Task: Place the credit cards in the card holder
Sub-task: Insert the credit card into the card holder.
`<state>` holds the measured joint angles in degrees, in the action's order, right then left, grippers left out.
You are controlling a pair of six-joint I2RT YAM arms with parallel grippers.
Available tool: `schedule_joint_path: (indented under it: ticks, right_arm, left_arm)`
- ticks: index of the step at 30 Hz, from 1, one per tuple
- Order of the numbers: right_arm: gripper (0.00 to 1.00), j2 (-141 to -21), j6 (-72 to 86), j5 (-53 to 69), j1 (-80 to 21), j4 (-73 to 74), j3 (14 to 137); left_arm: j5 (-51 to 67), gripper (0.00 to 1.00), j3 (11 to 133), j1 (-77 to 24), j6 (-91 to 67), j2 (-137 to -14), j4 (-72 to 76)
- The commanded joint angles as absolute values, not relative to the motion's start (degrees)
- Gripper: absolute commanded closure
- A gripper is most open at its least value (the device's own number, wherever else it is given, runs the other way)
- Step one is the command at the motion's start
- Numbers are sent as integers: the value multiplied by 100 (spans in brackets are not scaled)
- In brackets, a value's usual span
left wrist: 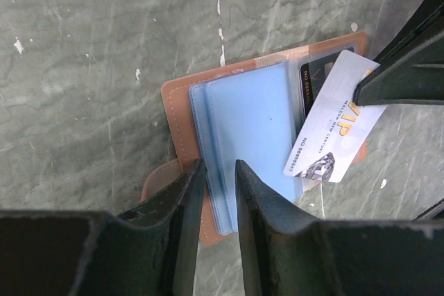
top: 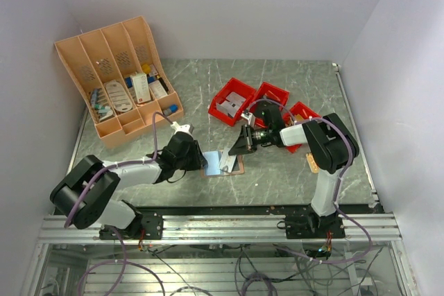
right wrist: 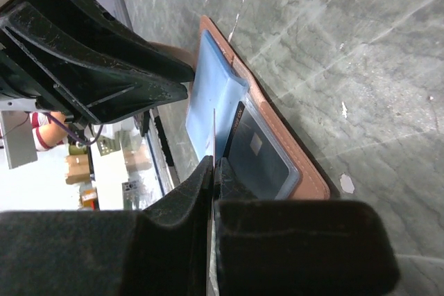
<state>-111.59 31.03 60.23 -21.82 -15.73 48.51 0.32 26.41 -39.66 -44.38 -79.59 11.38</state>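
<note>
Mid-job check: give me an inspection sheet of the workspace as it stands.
Surface: grey-green marbled table, white chips.
Job's things: card holder open flat, blue sleeves up; dark card pocketed; white card angled over the sleeves.
Clutter: orange slotted rack back left; red bins behind.
Tools: left tool pinches the sleeves; right tool grips the white card.
Cables: purple cable loops along left arm; loose wiring under front rail.
Surroundings: plain white walls.
</note>
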Motion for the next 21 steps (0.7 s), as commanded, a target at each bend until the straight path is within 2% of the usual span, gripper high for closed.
schedule_joint_path:
  ticks: [1, 21]
  right_arm:
    - [100, -11256, 2881, 5947, -2275, -1236, 5012]
    - [100, -11540, 2210, 5442, -2424, 304, 5713]
  left_arm:
    - [-167, 64, 2705, -4042, -4295, -8074, 1002]
    - [-331, 64, 3089, -4052, -3874, -8345, 825]
